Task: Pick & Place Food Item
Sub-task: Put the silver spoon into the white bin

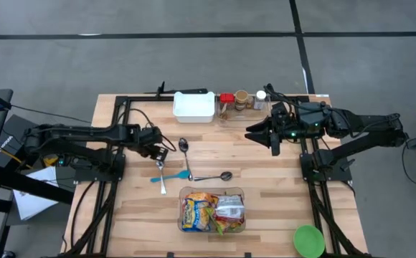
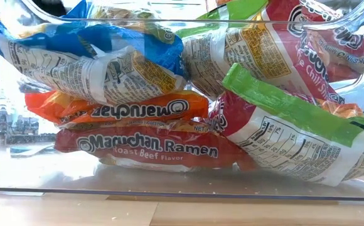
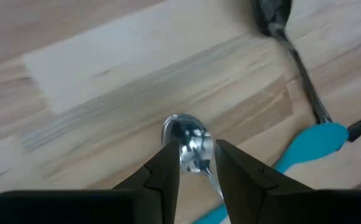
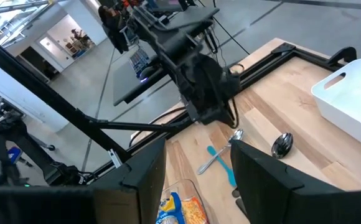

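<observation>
We start with the counter [image 1: 143, 215], a slatted wood top filling the middle of the high view. At its lower centre sits a clear bin [image 1: 213, 211] packed with ramen packs [image 2: 145, 145], the food this task is about; none has left the bin. A white tray [image 1: 194, 106] sits at upper centre, with small jars [image 1: 242, 99] just right of it and a green lid [image 1: 309, 240] at lower right.

The left tool [image 1: 162, 153], left of centre, is part open above the bowl of a spoon [image 3: 190, 144], as its wrist view shows: the shiny bowl lies on the counter beyond the fingers, with the handle running down behind them. The right tool [image 1: 272, 137] hangs right of centre, open and empty, above the counter.

We judge the step in hand to be clearing or shifting the spoon, not the food. To do it well we would lower to the spoon, close on it, then lift straight up, keep the grip square on the bowl so it cannot swivel, and stay clear of the blue utensil [image 1: 171, 176] and two other spoons [image 1: 183, 145] lying close by.

The low view is filled by the bin, so both arms are hidden there. We cannot tell what the jars hold.
</observation>
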`<action>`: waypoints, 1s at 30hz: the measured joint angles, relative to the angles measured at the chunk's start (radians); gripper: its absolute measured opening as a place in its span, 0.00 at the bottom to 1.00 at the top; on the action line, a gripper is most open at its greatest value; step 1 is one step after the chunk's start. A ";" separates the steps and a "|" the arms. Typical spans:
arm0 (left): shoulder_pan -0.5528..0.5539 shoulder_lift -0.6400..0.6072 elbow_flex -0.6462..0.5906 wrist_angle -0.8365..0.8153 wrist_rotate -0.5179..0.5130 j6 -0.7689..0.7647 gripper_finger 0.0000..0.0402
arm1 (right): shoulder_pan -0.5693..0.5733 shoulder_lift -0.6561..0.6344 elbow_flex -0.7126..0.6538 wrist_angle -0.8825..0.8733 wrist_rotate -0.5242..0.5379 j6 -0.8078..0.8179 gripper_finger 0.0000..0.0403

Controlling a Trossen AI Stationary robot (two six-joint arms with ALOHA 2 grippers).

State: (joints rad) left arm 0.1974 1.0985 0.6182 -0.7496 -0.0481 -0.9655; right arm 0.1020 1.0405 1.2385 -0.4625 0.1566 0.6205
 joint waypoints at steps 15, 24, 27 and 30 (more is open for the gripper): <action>0.097 0.000 -0.151 0.198 0.057 0.169 0.38 | 0.000 0.000 0.000 0.000 0.006 0.008 0.43; 0.155 0.000 -0.251 0.350 0.199 0.203 0.33 | -0.026 0.000 0.000 -0.004 0.005 0.008 0.43; 0.155 0.000 -0.279 0.393 0.207 0.202 0.30 | -0.040 0.000 0.000 -0.005 0.005 0.009 0.43; 0.155 -0.003 -0.304 0.410 0.212 0.202 0.27 | -0.053 0.000 0.000 -0.005 0.003 0.009 0.43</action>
State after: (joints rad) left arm 0.3523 1.0954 0.3143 -0.3400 0.1638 -0.7631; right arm 0.0495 1.0405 1.2385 -0.4671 0.1592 0.6296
